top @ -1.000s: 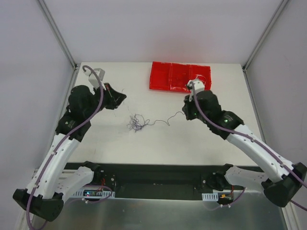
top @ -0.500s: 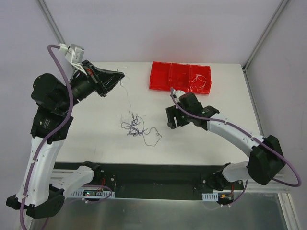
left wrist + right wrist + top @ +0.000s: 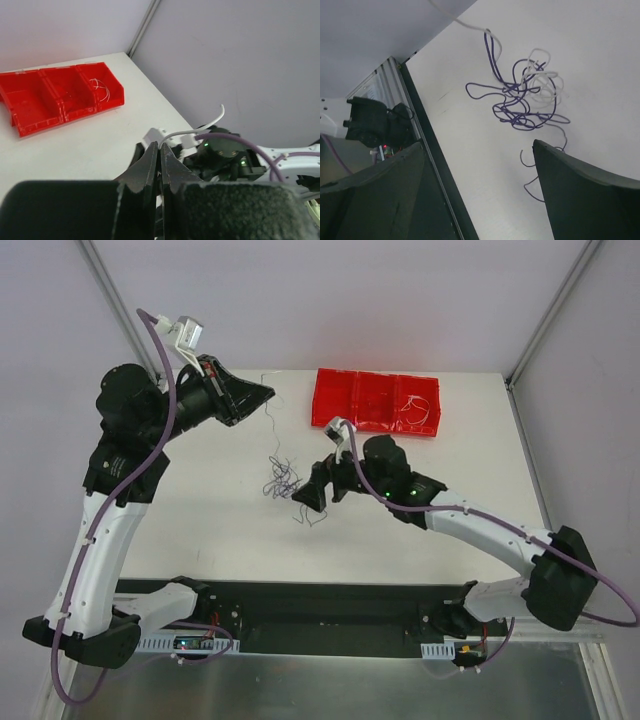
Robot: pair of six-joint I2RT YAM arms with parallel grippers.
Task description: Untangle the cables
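Observation:
The cables [image 3: 281, 480] lie as a small knotted clump of purple and white wires [image 3: 525, 95] in the middle of the table. My left gripper [image 3: 264, 393] is raised above the table's back left and shut [image 3: 159, 146]. A thin strand [image 3: 270, 425] runs from its tips down to the clump; it looks pale [image 3: 457, 21] in the right wrist view. My right gripper [image 3: 305, 498] is well above the table, at the clump's right side, open [image 3: 477, 145] with nothing between its fingers. A loose purple tail [image 3: 532, 187] curls beside its right finger [image 3: 590, 200].
A red three-compartment bin [image 3: 330, 392] stands at the back of the table, also seen in the left wrist view [image 3: 30, 120]. A white wire [image 3: 416, 412] lies in its right compartment. A black frame rail [image 3: 435, 185] runs along the table's near edge.
My right gripper has opened, dropped the purple strand end and swung left to the clump. My left arm has risen and moved right, drawing a strand up from the clump.

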